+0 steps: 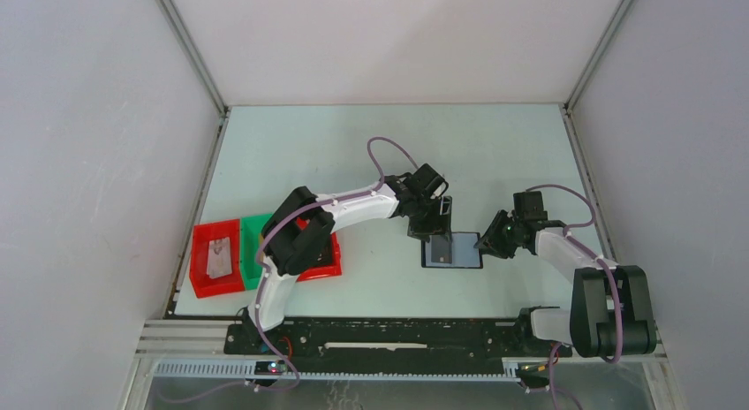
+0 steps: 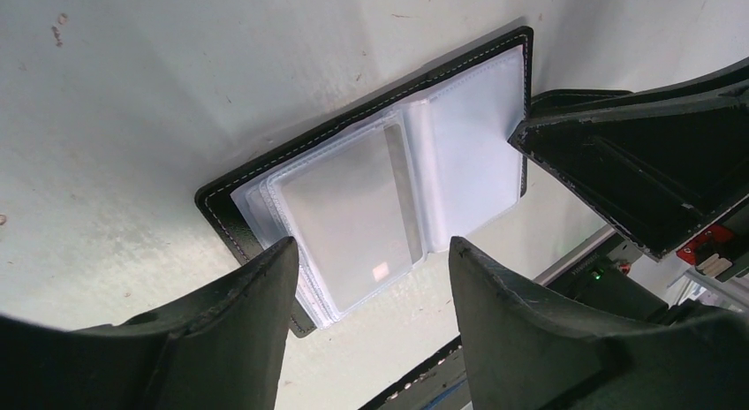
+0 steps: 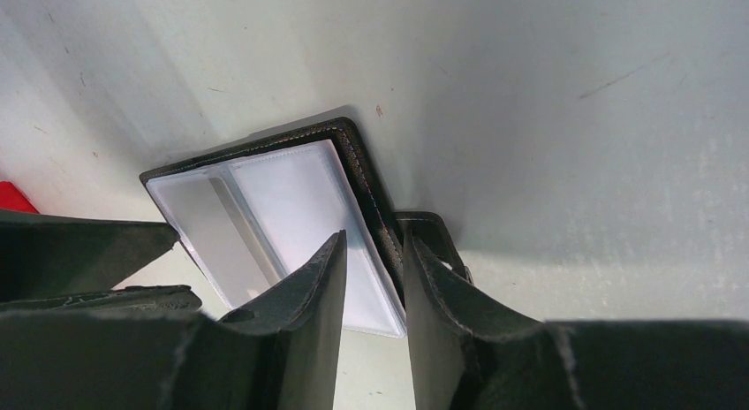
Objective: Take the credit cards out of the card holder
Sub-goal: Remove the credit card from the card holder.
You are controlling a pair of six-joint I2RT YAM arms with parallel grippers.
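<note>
The left gripper point(image 2: 371, 246), jaws apart, is held over a pale grey card point(image 2: 349, 224) in the card holder point(image 2: 468, 154), open on the table point(image 1: 353, 163). Only the right wrist view shows the right gripper point(image 3: 373, 242) astride the holder's edge; clamping cannot be told. Both arms are angled inward.

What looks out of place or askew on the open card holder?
The clear sleeves inside the card holder are fanned out on one side. Their edges are stepped and not stacked squarely. Nothing else stands out.
</note>
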